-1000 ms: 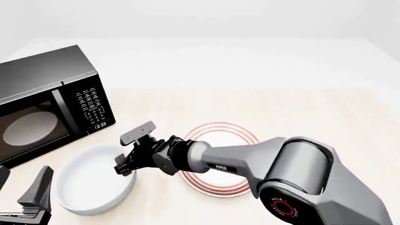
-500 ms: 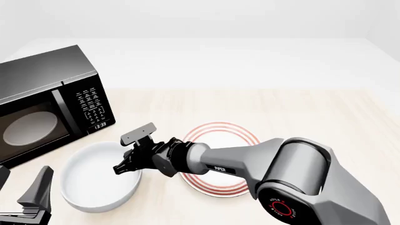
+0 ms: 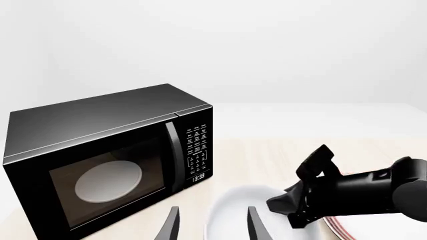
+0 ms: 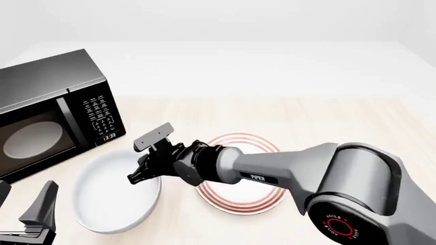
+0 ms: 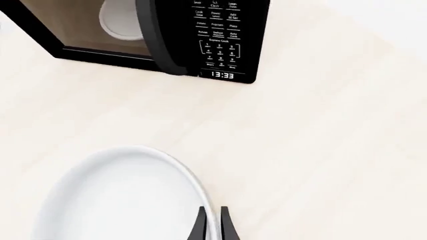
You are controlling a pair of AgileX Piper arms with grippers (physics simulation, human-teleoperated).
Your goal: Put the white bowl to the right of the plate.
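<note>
The white bowl [image 4: 109,196] sits left of the plate [image 4: 240,200] and is tipped, with its right rim raised. That rim is pinched by my right gripper [image 4: 140,176], which is shut on it. In the right wrist view the two fingertips [image 5: 201,226] close on the thin bowl [image 5: 113,200] edge at the right gripper [image 5: 212,224]. The red-ringed plate lies flat under my right forearm, partly hidden. My left gripper [image 4: 22,206] stands open at the front left corner, apart from the bowl. In the left wrist view its right finger stands in front of the bowl [image 3: 230,212].
A black microwave [image 4: 54,112] with its door shut stands at the left rear, close behind the bowl. Its keypad side faces the bowl in the right wrist view [image 5: 217,45]. Bare wooden tabletop [image 4: 354,127] stretches right of the plate.
My right gripper has risen slightly and shifted right with the bowl's rim in it. The bowl has tipped up on its right side. The left arm has not moved.
</note>
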